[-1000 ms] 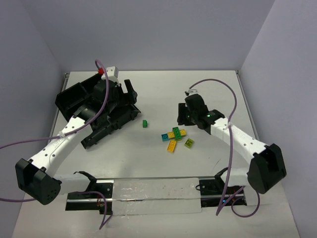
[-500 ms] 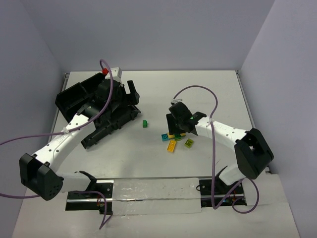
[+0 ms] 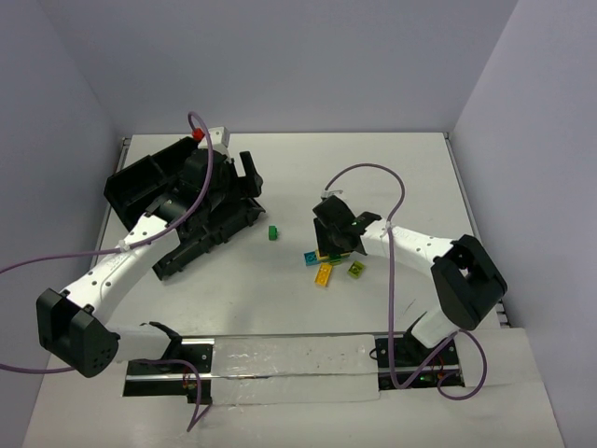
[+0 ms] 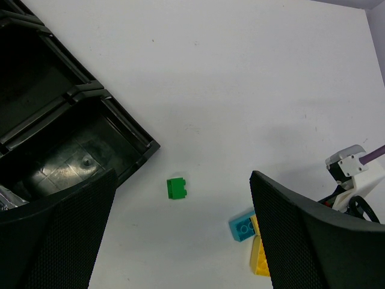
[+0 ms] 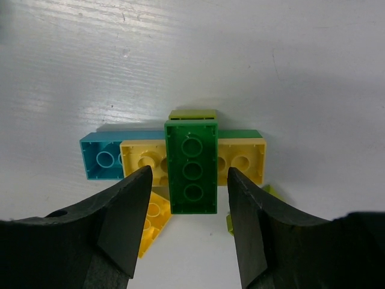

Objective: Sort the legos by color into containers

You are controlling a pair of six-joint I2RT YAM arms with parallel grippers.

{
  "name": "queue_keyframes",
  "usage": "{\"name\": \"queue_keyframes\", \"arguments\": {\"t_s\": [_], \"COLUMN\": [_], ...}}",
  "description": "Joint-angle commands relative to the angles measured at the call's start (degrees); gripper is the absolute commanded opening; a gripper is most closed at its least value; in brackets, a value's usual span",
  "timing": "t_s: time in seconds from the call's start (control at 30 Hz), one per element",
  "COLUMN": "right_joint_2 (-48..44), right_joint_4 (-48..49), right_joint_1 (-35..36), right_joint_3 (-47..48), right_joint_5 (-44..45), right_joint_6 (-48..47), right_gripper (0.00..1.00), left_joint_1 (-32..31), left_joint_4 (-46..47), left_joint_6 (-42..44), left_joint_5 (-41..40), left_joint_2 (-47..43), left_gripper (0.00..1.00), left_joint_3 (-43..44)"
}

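Observation:
A pile of legos lies mid-table. In the right wrist view a dark green brick (image 5: 192,165) lies studs-down across a long yellow brick (image 5: 242,159), with a cyan brick (image 5: 99,158), a lime brick (image 5: 192,114) and a second yellow brick (image 5: 153,220) around them. My right gripper (image 5: 189,223) is open and empty, its fingers either side of the dark green brick's near end. A small green brick (image 3: 273,232) lies alone, also in the left wrist view (image 4: 177,188). My left gripper (image 4: 180,241) is open and empty above the table beside the black tray (image 4: 54,120).
From above, the tray (image 3: 126,182) sits at the back left under the left arm, the left gripper (image 3: 250,179) at its right edge. The right gripper (image 3: 332,241) covers the pile; cyan (image 3: 310,257), yellow (image 3: 324,273) and lime (image 3: 356,270) bricks show.

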Motion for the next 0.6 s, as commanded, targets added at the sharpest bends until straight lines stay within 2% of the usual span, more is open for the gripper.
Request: {"name": "queue_keyframes", "arguments": {"t_s": [0.0,0.3,0.47,0.57], "right_joint_2": [1.3,1.3,-2.4,-4.5], "right_joint_4": [1.0,2.1,1.4,0.7], "right_joint_1": [0.4,0.3,0.3,0.2], "right_joint_3": [0.4,0.4,1.2,2.2], "right_joint_5": [1.2,-0.3,-0.7,-0.3], "right_joint_6": [0.3,0.4,0.4,0.6], "right_gripper": [0.59,0.40,0.19,0.19], "left_joint_1": [-0.4,-0.5,-0.5,-0.7], "left_joint_4": [0.8,0.5,0.5,-0.3], "left_joint_6": [-0.1,0.2,0.2,0.2], "left_joint_5": [0.7,0.9,1.0,3.7], "left_joint_2": [-0.2,-0.3,0.5,2.1], "left_gripper": [0.99,0.99,0.99,0.99], "left_joint_3": [2.0,2.3,2.1,2.2]}}
